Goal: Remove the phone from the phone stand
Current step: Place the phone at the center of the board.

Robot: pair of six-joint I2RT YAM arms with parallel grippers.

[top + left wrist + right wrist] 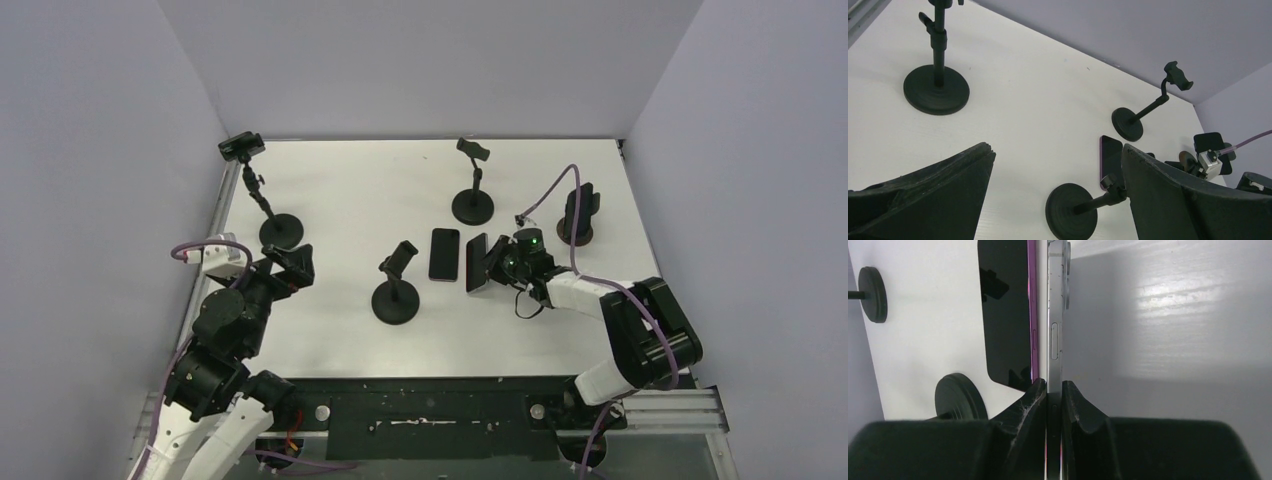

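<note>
While the right tool (497,262) sits clamped on the phone (477,262) in the top view, that phone is held on edge a little right of the counter's (340,190) middle, clear of every stand. It reads as a dark slab with a pale rim; whether its lower edge touches the counter cannot be told. Just to its left a second phone (444,254) lies flat. Four black stands share the surface: the near stand (395,298) left of the flat phone, the far stand (472,205) toward the far edge, the left stand (281,230) by the left edge, and the right stand (578,215) close to the right edge. The left tool (292,262) hangs beside the left stand's base. Bare white counter runs along the near edge between the two arms and across the far left-centre.

From the left wrist, the left tool's fingers (923,195) are spread wide with nothing between them. Open counter lies ahead of them, with the near stand and the purple-edged second phone to the right.

From the right wrist, both fingers (1030,400) press the phone's faces. Its silver side rail carries a long button, and camera bumps jut to the right. The second phone lies just beside it on the left, and bare counter fills the right.
</note>
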